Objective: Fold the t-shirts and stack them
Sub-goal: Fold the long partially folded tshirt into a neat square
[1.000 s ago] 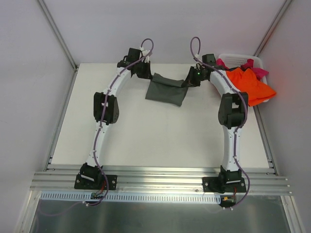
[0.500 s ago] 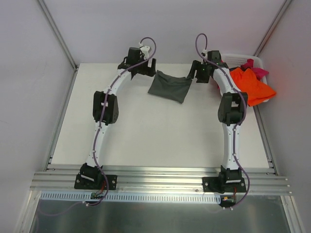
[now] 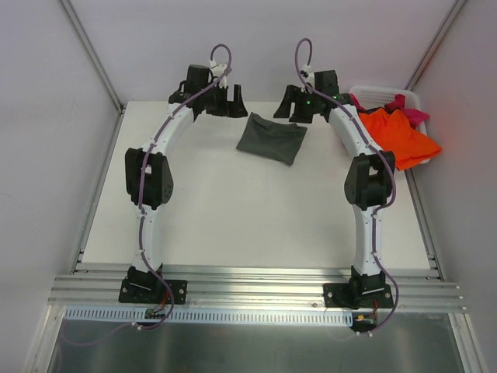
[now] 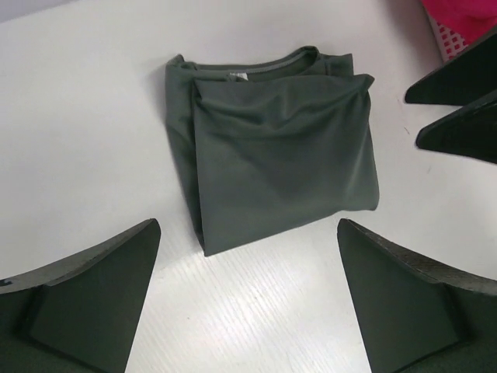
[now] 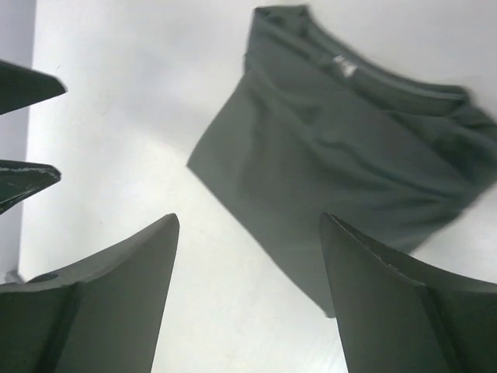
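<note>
The folded dark grey-olive t-shirt (image 3: 272, 138) is seen laid flat on the tabletop (image 3: 233, 210) between the left hand (image 3: 231, 107) and right hand (image 3: 293, 109), both released, nothing grasped.

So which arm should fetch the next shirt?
Probably the right arm: jaws open, it stands beside the white basket with the orange shirt; the left arm is beyond the folded grey shirt.
</note>
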Controlling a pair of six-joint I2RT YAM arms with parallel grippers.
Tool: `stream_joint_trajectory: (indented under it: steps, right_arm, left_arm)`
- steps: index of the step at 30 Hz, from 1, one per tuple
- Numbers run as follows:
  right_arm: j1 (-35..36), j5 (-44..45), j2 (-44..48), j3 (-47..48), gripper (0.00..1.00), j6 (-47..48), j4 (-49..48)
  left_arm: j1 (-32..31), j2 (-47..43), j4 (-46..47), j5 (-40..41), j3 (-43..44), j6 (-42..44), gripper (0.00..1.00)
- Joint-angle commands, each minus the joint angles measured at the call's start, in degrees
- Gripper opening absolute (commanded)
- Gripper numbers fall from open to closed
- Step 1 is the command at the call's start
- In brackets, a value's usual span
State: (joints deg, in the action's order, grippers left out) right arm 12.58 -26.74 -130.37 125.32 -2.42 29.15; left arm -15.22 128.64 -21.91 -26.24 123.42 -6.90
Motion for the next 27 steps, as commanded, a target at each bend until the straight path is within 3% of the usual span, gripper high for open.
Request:
stream_joint_trajectory:
  steps: [1,12,21,27]
  right_arm:
    - [1.83,-4.28,-2.95,2.20,0.77,-3.64,-1.81]
    - [1.75,-5.51,-13.77,9.15,0.76,-7.43,-5.24]
    - [2.45,-6.57,-16.85,8.10,0.77,-9.45,-6.03]
    - [2.19,-2.88,-19.39,13.98,0.77,-9.54,-9.81]
  left_arm:
    - [3.08,0.12,-2.70,-6.97,-1.86,-4.70,0.99]
    - [5.56,5.92,-2.87,-15.15,-1.51,-11.38,0.99]
    - [5.99,5.48,-3.75,-27.98,-9.50,-18.41,0.99]
    - [5.82,4.87,-3.84,-27.64,-11.70,-16.93,0.99]
